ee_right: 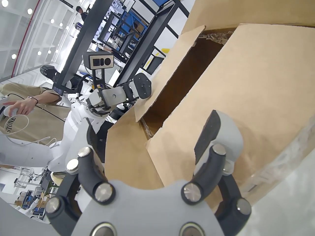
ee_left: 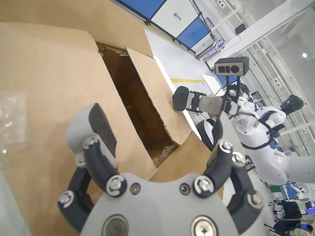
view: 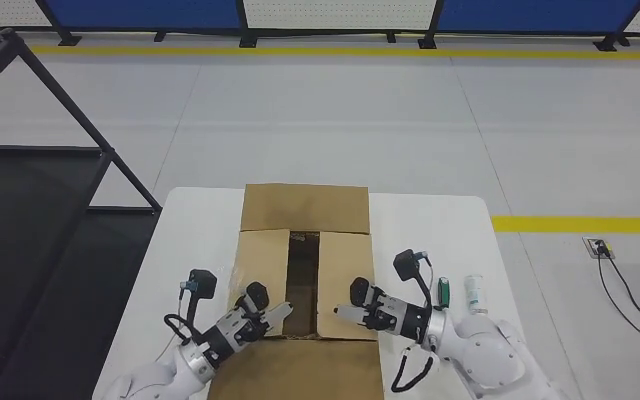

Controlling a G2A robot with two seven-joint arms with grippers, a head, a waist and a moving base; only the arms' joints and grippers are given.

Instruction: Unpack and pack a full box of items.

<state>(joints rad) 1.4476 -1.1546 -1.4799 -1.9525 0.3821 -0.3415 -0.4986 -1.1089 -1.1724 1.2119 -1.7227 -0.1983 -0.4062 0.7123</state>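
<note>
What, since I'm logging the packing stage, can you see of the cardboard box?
The cardboard box is plain brown corrugated board, sitting on the white table. Its far and near flaps lie folded outward; the two side flaps lie almost closed, leaving a dark slot with torn cardboard edges at its ends. The left gripper and right gripper, both open, sit at the side flaps' near ends, seemingly touching them.
</note>
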